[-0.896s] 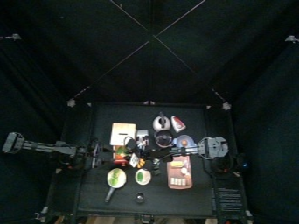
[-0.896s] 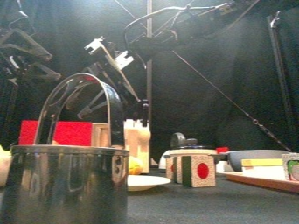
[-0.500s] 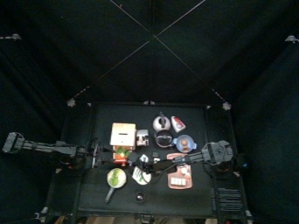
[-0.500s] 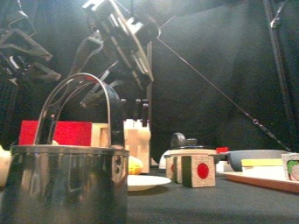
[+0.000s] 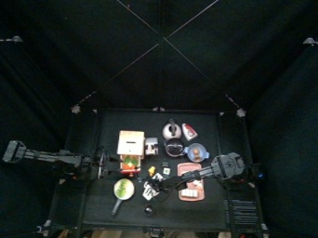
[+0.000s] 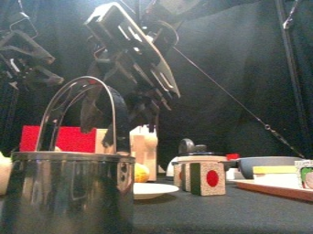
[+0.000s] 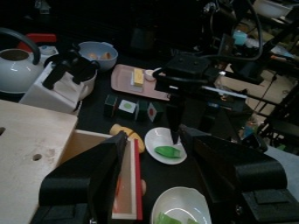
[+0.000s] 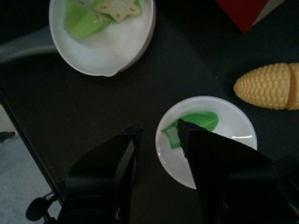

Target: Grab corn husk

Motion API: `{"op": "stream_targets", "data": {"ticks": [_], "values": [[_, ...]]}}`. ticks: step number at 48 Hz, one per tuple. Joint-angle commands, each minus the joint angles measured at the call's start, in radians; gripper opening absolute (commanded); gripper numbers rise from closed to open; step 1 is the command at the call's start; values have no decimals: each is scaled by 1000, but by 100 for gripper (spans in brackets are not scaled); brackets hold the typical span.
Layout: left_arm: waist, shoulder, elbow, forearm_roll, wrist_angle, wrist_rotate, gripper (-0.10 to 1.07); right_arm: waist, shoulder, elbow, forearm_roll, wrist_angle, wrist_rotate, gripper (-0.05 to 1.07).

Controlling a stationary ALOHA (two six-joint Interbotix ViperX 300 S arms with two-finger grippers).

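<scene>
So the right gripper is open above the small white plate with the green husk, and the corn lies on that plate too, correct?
Not quite. In the right wrist view the corn lies on the dark table beside the small white plate, not on it. The right gripper is open above the green husk.

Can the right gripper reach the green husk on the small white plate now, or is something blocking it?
Probably yes. The right gripper hangs open directly above the green husk on the small white plate, with nothing between them.
</scene>
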Motion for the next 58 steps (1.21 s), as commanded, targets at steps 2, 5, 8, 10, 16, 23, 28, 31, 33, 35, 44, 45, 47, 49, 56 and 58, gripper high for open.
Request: {"op": "stream_targets", "data": {"ticks": [2,5,8,10,16,23,28,31,33,35,44,45,47,49,56,58], "values": [[3,3,-9,0,-3,0,89,-3,-12,-28,11,41,0,77],[3,3,-9,-2,-3,2,89,-2,-11,-29,14,52,2,77],[3,3,-9,0,-3,0,89,2,-9,-28,17,55,2,78],[3,2,-11,-2,-3,0,89,2,-8,-28,17,54,2,78],[3,2,-9,-2,-3,0,89,0,-3,-29,21,54,2,79],[3,2,-9,0,-3,0,89,2,2,-28,17,54,2,85],[3,3,-11,-2,-3,0,89,2,8,-25,17,54,2,92],[3,2,-9,0,-3,0,89,0,14,-26,17,54,2,94],[3,3,-11,-2,-3,0,89,0,18,-28,17,54,2,95],[3,3,-9,0,-3,0,89,-2,25,-28,17,54,2,95],[3,3,-9,0,-3,0,89,-11,46,-32,14,54,2,95],[3,3,-9,-2,-3,0,89,-12,48,-32,12,54,2,95],[3,3,-11,0,-3,0,89,-15,51,-34,12,54,2,95],[3,3,-9,0,-3,0,89,-17,54,-34,11,54,2,95],[3,3,-11,0,-3,0,89,-18,60,-38,6,58,0,95],[3,3,-9,0,-3,0,89,-18,60,-37,6,60,0,95]]}}
